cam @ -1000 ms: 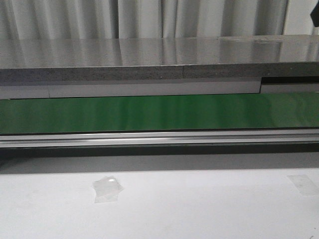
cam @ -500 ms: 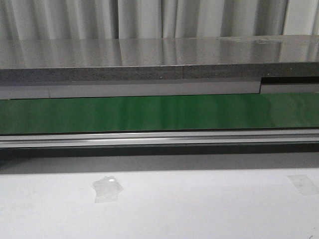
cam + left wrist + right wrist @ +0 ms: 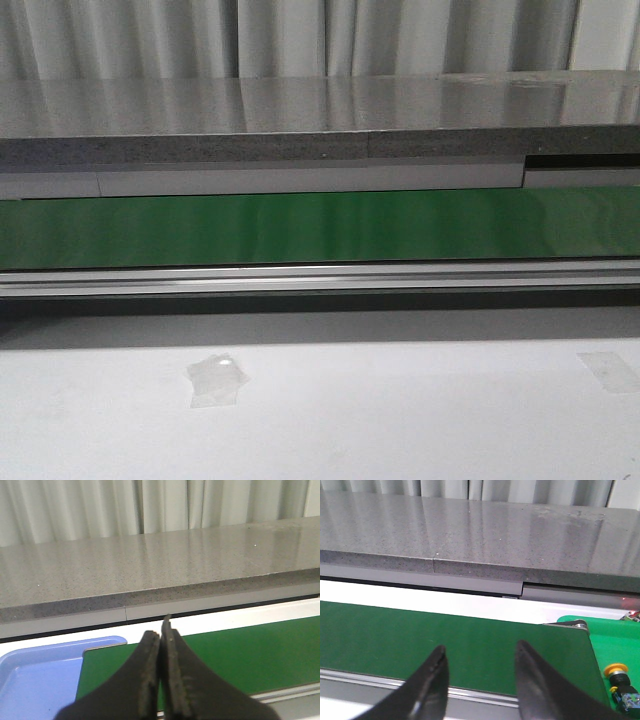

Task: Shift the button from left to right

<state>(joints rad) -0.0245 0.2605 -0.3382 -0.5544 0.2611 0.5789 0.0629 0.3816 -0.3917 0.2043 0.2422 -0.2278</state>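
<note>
Button (image 3: 621, 680), orange cap up, stood on a green surface beside the green belt (image 3: 445, 640). Right gripper (image 3: 479, 661) jaws were spread; left gripper (image 3: 161, 639) jaws pressed together, empty.

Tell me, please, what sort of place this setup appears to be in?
It looks like an industrial or lab test cell built around a conveyor line: a long green belt on a metal rail, a grey speckled counter behind it, a blue tray at one end, and a push-button switch at the other.
</note>
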